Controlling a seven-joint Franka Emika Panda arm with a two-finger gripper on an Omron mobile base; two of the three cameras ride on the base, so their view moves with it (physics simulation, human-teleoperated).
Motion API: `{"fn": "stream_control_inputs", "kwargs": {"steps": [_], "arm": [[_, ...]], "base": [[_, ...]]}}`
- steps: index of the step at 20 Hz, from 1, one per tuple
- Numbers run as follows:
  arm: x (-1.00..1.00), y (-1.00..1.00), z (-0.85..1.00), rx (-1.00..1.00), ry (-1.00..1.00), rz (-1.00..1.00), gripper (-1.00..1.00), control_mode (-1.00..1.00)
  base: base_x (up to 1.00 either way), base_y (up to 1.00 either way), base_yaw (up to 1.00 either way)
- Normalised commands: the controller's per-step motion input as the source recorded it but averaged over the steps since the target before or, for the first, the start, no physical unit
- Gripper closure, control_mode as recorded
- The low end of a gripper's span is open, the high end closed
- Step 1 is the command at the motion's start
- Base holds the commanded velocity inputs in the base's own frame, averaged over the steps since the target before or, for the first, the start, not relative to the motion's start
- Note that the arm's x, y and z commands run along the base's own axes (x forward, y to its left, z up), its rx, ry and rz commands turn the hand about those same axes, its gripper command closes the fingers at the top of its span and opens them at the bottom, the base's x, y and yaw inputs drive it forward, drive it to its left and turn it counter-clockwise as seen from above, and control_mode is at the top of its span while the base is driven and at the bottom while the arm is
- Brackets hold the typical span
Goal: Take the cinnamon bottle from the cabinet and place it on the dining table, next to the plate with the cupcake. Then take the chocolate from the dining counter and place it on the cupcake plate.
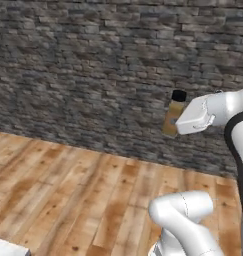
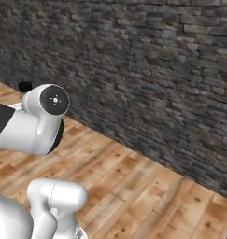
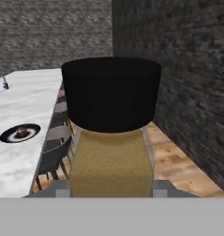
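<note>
while the fingers (image 3: 111,191) grasp the tan cinnamon bottle (image 3: 111,133), a dark plate (image 3: 20,133) sits at the marble table (image 3: 26,101) edge beside chairs (image 3: 56,143).

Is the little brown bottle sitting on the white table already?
No, the cinnamon bottle is up in the gripper, off the dining table.

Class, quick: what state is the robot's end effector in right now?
End effector: closed on the cinnamon bottle, carried in the air.

Cinnamon bottle (image 3: 111,138) base cut off low in hand view; cupcake (image 3: 22,132) too small for detail.
</note>
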Motion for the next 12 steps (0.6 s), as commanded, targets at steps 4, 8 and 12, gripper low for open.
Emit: {"fn": "stream_control_inputs", "kwargs": {"steps": [4,8,12], "arm": [[0.00,0.00,0.00,0.00,0.00,0.00,1.00,1.00],[0.00,0.00,0.00,0.00,0.00,0.00,1.00,1.00],[0.00,0.00,0.00,0.00,0.00,0.00,1.00,1.00]], "base": [[0.55,0.00,0.63],[0.59,-0.02,0.60],[0.63,-0.07,0.52]]}}
